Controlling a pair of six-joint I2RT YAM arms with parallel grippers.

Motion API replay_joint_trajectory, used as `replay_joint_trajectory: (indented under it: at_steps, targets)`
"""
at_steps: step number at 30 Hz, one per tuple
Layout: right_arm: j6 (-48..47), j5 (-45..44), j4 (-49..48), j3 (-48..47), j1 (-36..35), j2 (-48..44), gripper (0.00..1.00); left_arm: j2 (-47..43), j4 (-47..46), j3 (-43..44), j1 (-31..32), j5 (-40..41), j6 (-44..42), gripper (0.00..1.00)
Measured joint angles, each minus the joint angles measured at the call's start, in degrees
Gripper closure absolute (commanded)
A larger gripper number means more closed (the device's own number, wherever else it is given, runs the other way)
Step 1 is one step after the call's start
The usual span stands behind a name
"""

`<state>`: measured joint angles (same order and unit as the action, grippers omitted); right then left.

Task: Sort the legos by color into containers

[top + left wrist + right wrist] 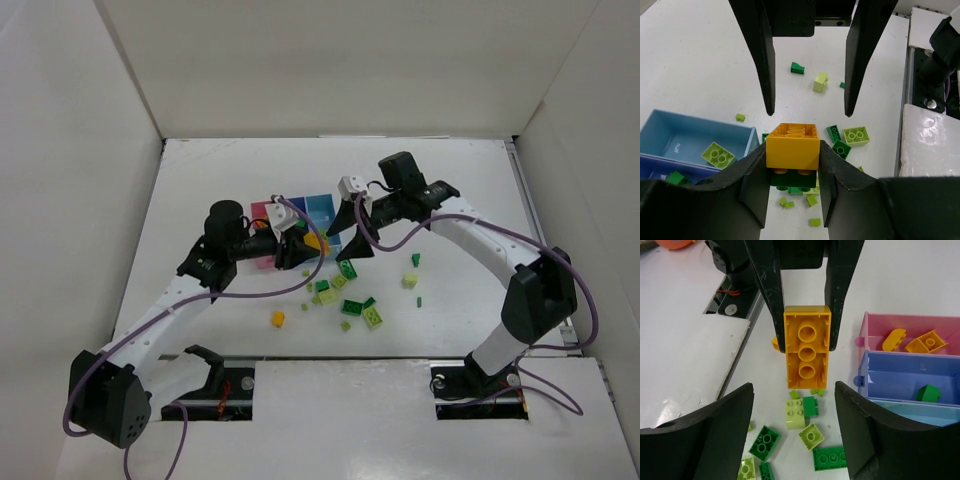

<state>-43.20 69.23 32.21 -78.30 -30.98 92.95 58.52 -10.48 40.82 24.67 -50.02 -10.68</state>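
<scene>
My left gripper [792, 146] is shut on an orange-yellow brick [792, 144] with a dark green brick [792, 179] stuck beneath it, held just in front of the bins. My right gripper [793, 383] stands open facing it, its fingers [769, 75] just short of the brick and not touching it. The joined bins sit at the right of the right wrist view: pink [875, 322] holding orange pieces, periwinkle [890, 375] holding a dark green brick [928, 392], and light blue [670, 131] holding a lime brick [717, 154]. Loose green and lime bricks [801, 413] lie below the grippers.
More bricks are scattered in front of the bins: a small orange one [278, 319], a lime one [410, 281] and a dark green one [415, 259]. White walls enclose the table. The arm bases stand on the near rail [350, 362].
</scene>
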Motion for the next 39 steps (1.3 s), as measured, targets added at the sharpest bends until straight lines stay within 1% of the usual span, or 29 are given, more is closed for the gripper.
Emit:
replay_joint_trajectory:
  at_steps: [2,5,9,10,13,18,19,21,22,23,25,27,28,29,30,31,32,36,37,39]
  targets:
    - [0.9,-0.7,-0.1,-0.3,-0.5,0.0,0.29,0.6,0.5,0.6,0.0,-0.7,-0.6,0.67]
    - [7.0,-5.2,-3.5,-0.3,-1.7,0.0,0.29,0.8,1.0,1.3,0.1,-1.2,-1.5,0.67]
    - [13.2,-9.0,-7.2,-0.4,-2.5,0.0,0.35,0.8,1.1,1.7,0.7,-1.4,-2.3,0.67]
    - [14.2,-9.3,-7.5,-0.5,-2.6,0.0,0.35,0.8,1.1,1.7,0.7,-1.3,-2.4,0.67]
    - [16.5,-9.8,-8.0,-0.8,-3.0,0.3,0.41,0.9,1.4,2.1,0.7,-0.8,-2.8,0.67]
    - [17.6,-9.6,-8.4,-1.2,-3.7,0.6,0.42,0.9,1.6,2.1,0.6,-0.5,-3.0,0.67]
    - [17.6,-9.5,-8.2,-1.4,-3.9,0.7,0.47,0.9,1.6,2.1,0.7,-0.6,-3.0,0.67]
    - [17.6,-9.0,-8.2,-1.7,-3.9,1.0,0.49,0.9,1.5,2.2,0.5,-0.4,-3.2,0.67]
    - [17.7,-8.9,-8.1,-1.9,-4.0,1.2,0.53,0.9,1.6,2.3,0.5,-0.4,-3.3,0.67]
    - [17.7,-8.6,-8.1,-2.0,-4.0,1.3,0.62,0.9,1.7,2.3,0.4,-0.3,-3.5,0.67]
    - [17.1,-8.3,-7.8,-2.1,-4.0,1.3,0.71,1.0,1.8,2.4,0.3,-0.6,-3.3,0.67]
    - [16.8,-8.1,-7.6,-2.2,-4.0,1.3,0.83,1.0,1.8,2.4,0.3,-0.6,-3.4,0.67]
    - [16.6,-8.0,-7.5,-2.2,-4.0,1.3,0.9,1.0,1.8,2.4,0.3,-0.7,-3.4,0.65]
    - [16.5,-7.8,-7.3,-2.2,-4.0,1.3,0.98,1.0,1.8,2.4,0.3,-0.8,-3.5,0.61]
    - [16.4,-7.7,-7.1,-2.3,-4.0,1.3,1.0,1.0,1.8,2.4,0.3,-1.0,-3.5,0.54]
    - [16.5,-7.5,-7.0,-2.4,-4.0,1.3,1.0,1.0,1.8,2.4,0.3,-1.2,-3.8,0.48]
    - [16.5,-7.3,-7.1,-2.5,-4.0,1.4,1.0,1.0,1.7,2.4,0.4,-1.6,-3.8,0.39]
    - [17.2,-7.3,-7.2,-3.6,-3.8,1.4,1.0,1.0,1.5,2.5,0.8,-2.7,-3.7,0.3]
    - [17.5,-7.2,-7.3,-3.8,-3.6,1.4,1.0,0.9,1.4,2.5,0.8,-2.8,-3.5,0.3]
    - [17.9,-7.1,-7.4,-4.0,-3.0,1.4,1.0,0.8,1.1,2.5,0.8,-3.0,-3.3,0.35]
